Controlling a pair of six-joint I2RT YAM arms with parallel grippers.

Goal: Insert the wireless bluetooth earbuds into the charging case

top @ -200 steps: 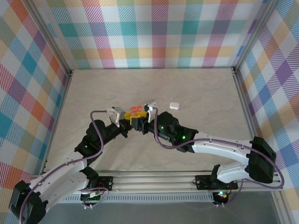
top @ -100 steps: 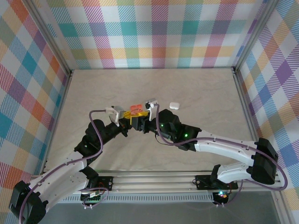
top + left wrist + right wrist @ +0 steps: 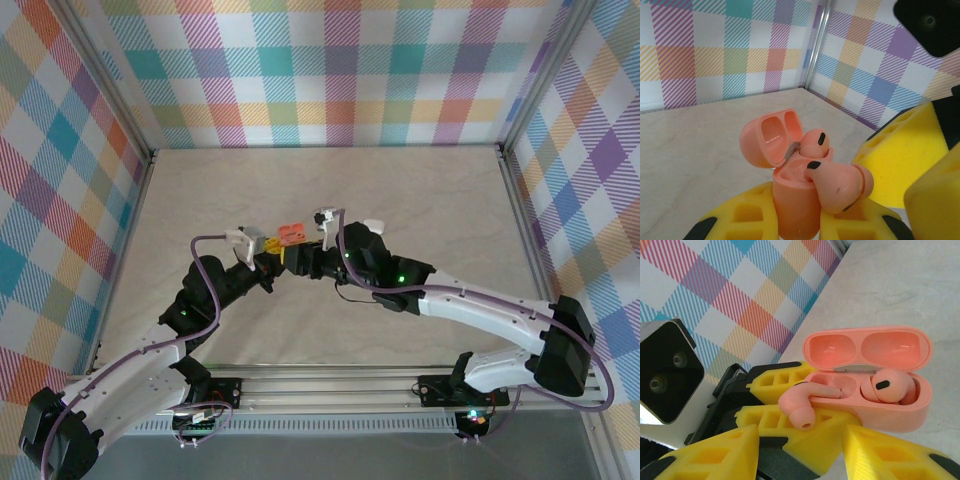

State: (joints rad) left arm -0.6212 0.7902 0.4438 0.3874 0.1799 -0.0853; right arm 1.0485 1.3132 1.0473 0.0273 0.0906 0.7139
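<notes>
Salmon-pink charging case (image 3: 900,412), lid raised, is seen clamped in the left tool (image 3: 285,252) above the desk (image 3: 430,190). One pink earbud (image 3: 887,385) is seated in its slot; a second earbud (image 3: 802,402) is lodged crooked, half out. The right tool (image 3: 800,460) is held just beside, jaws apart, empty.

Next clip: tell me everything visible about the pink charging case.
The case is salmon-pink, smooth and plastic-looking, with rounded corners. Its hinged lid stands open, showing two hollows inside. The left gripper clamps the lower body between its yellow jaws. One pink earbud sits in one well. A second earbud lies crosswise over the other well, head hanging past the rim, not seated.
</notes>
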